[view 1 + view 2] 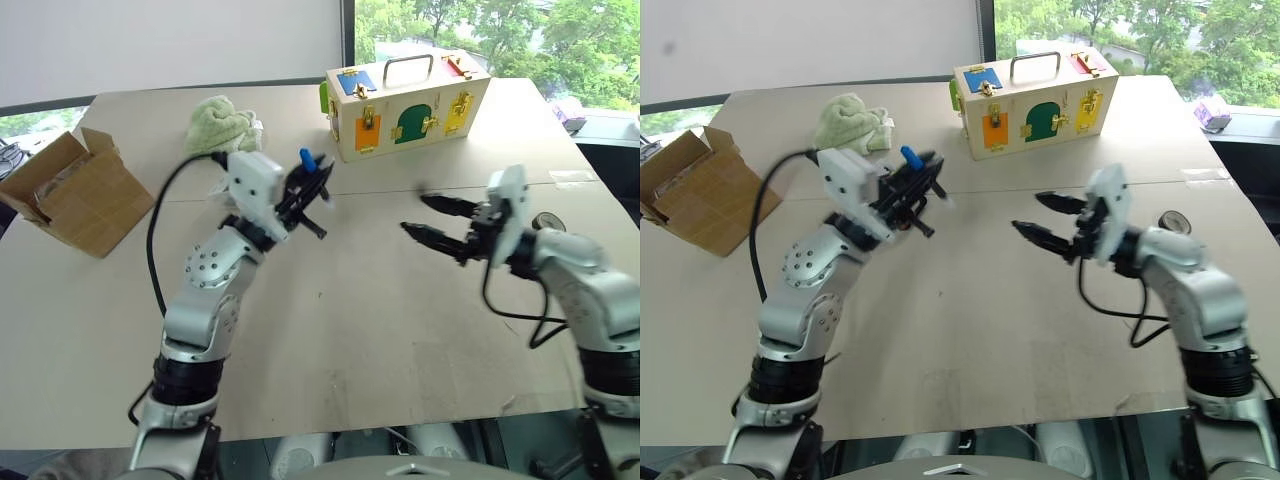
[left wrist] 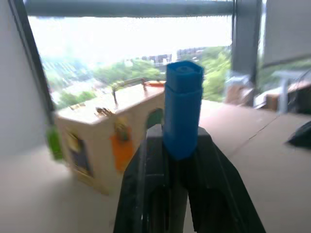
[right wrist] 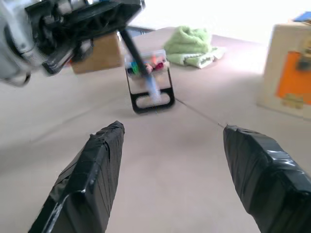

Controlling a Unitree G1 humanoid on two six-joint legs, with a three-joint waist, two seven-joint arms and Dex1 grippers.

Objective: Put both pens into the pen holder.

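Note:
My left gripper (image 1: pixel 318 195) is raised over the left middle of the table and is shut on a blue pen (image 1: pixel 308 160). The pen's blue cap (image 2: pixel 182 116) sticks up between the black fingers. In the right wrist view the pen's pale barrel hangs down from that gripper in front of the pen holder (image 3: pixel 150 82). The holder is a small clear organiser in a black loop frame, with colourful marker caps inside, and it stands on the table. My right gripper (image 1: pixel 415 215) hovers to the right, pointing at the left gripper, open and with nothing between its fingers.
A wooden latch box (image 1: pixel 405 100) with a handle stands at the back centre-right. A green cloth (image 1: pixel 220 122) lies at the back left, and an open cardboard box (image 1: pixel 70 190) sits at the left edge. A small round object (image 1: pixel 547 220) lies near the right arm.

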